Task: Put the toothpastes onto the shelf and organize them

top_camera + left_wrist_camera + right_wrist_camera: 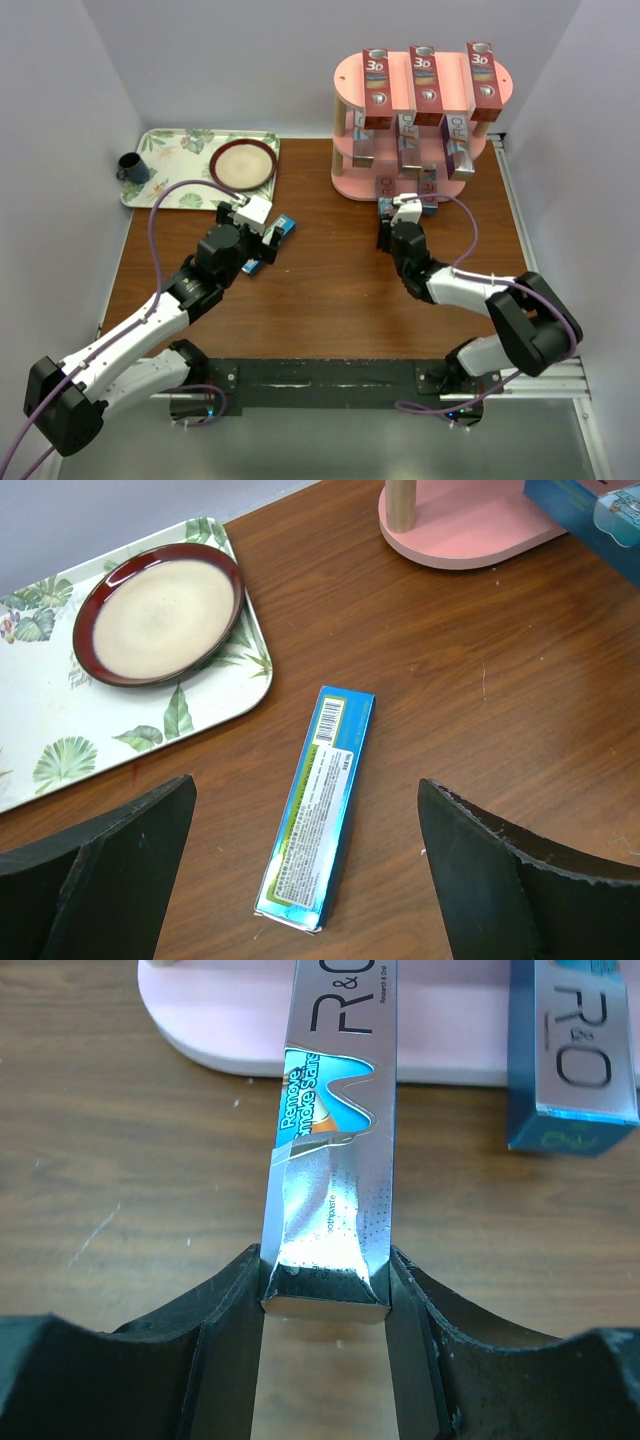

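Note:
The pink three-tier shelf (pixel 352 95) stands at the far right. Three red "3D" cartons (pixel 426 82) lie on its top board, and silver cartons (pixel 410 140) on the middle one. My right gripper (pixel 325 1290) is shut on the near end of a silver-white "R&O" carton (pixel 335 1130), whose far end reaches over the bottom board (pixel 220 1015). A teal-sided carton (pixel 572 1070) lies beside it on the right. My left gripper (pixel 305 880) is open above a teal-blue carton (pixel 318 805) lying flat on the table, with one finger on each side and not touching it.
A floral-print tray (pixel 170 180) at the far left holds a red-rimmed plate (pixel 243 164) and a dark mug (pixel 132 168). The tray's corner (pixel 235 695) lies just left of the teal-blue carton. White walls enclose the table on three sides.

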